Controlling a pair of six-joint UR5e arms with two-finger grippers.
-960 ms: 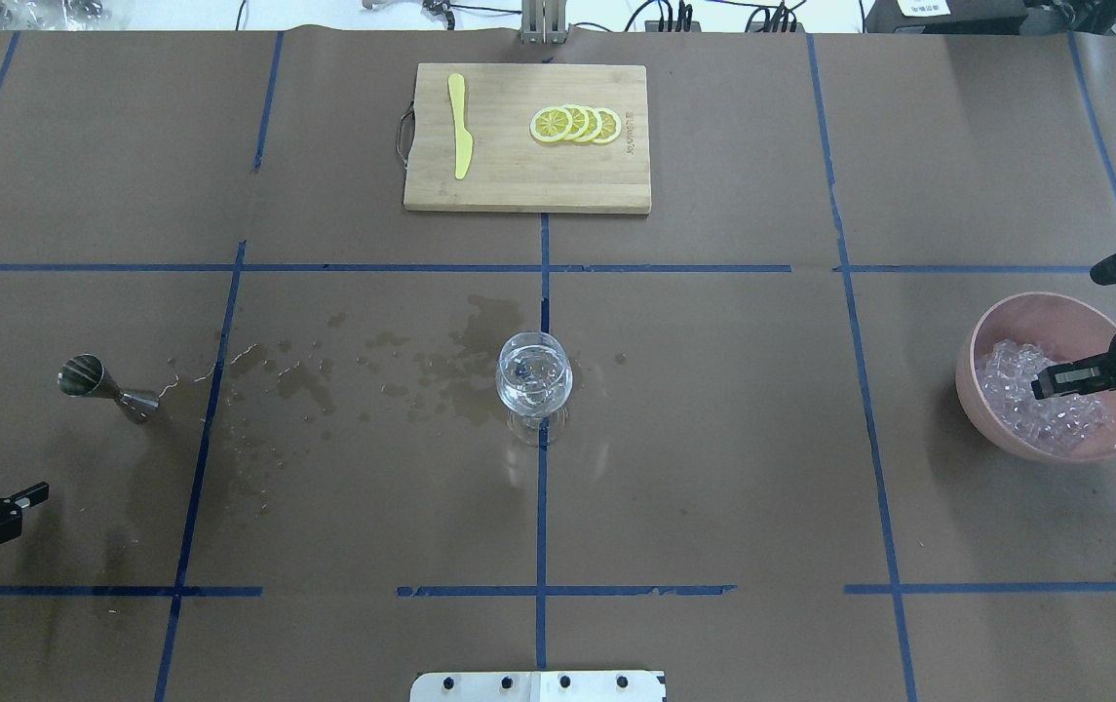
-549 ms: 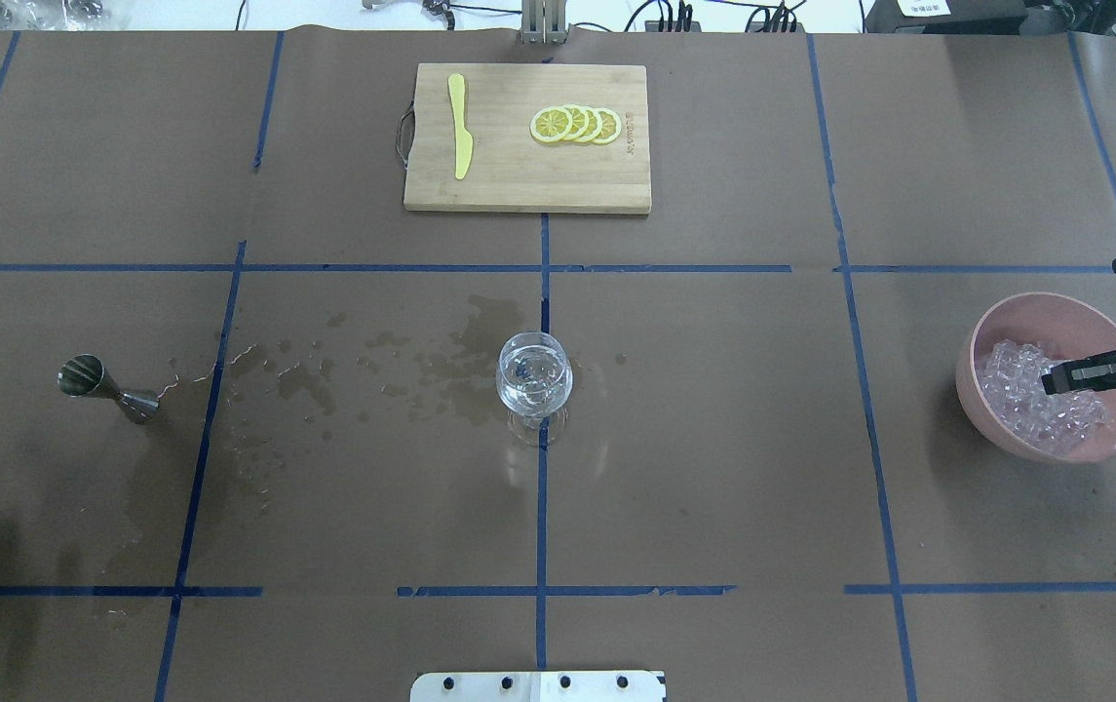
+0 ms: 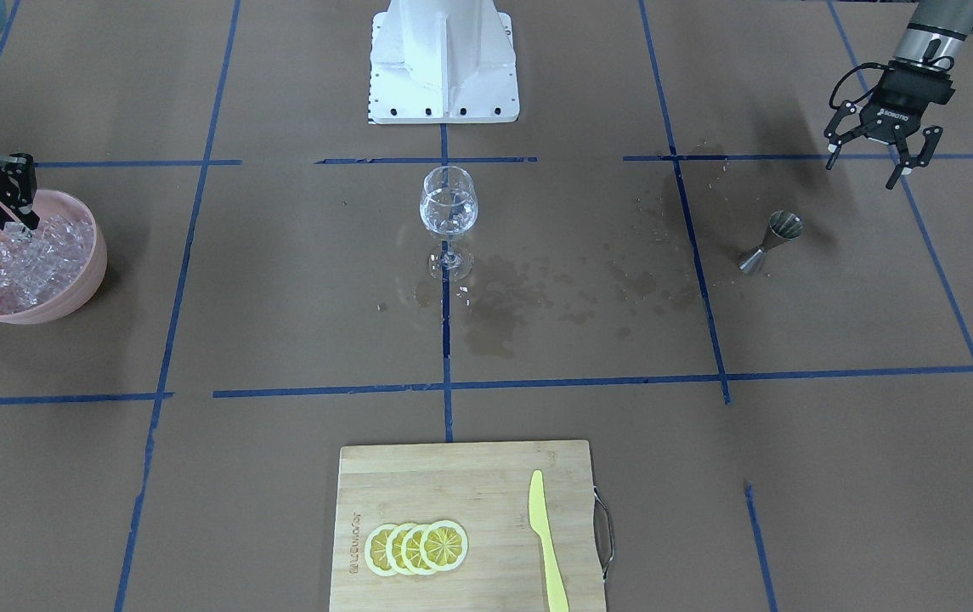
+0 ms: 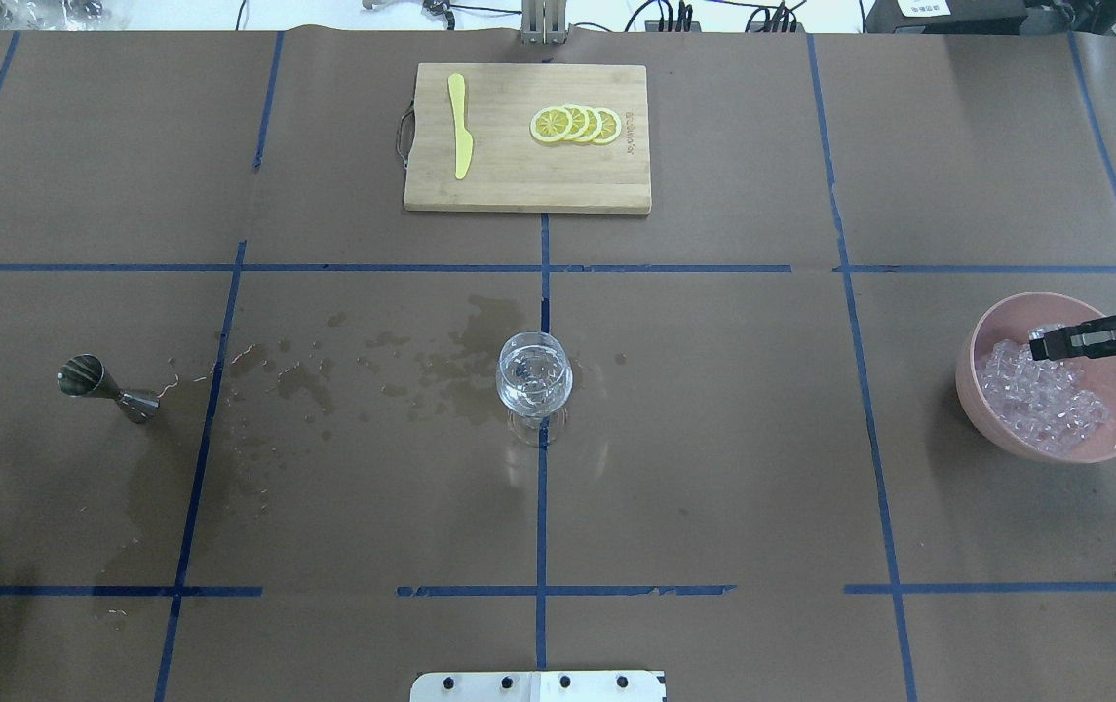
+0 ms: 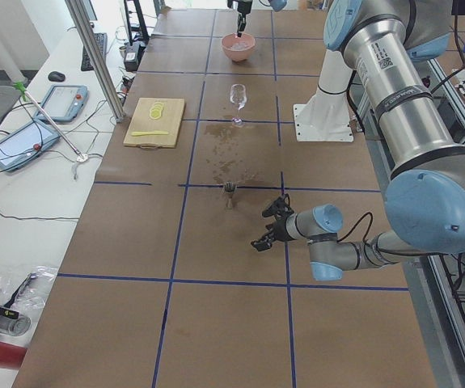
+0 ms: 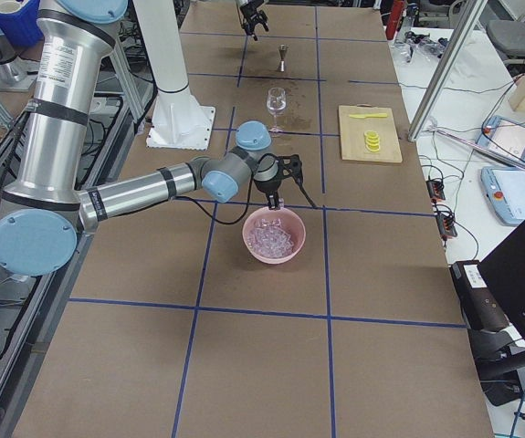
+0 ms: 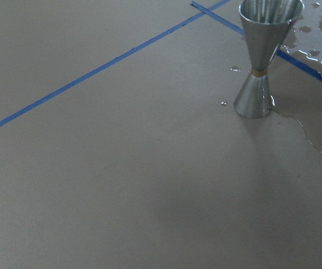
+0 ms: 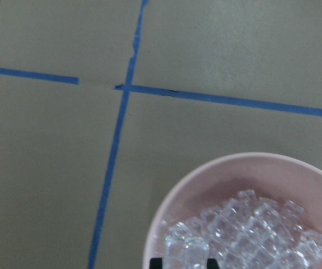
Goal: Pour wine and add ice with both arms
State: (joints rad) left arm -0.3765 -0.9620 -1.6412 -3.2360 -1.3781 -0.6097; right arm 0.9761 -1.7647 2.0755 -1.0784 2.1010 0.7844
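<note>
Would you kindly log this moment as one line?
right pincer: shut on ice cube at pink bowl | left pincer: open, clear of jigger | wine glass: upright

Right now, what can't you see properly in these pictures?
Wine in the glass: clear on clear, level unreadable in every view.
Left gripper: the overhead view's left edge cuts nearly all of it off.
Right gripper: the wrist view's bottom edge cuts its fingertips, so holding ice is unsure.
Metal cup: left wrist view is side-on, its wall hides the inside.
</note>
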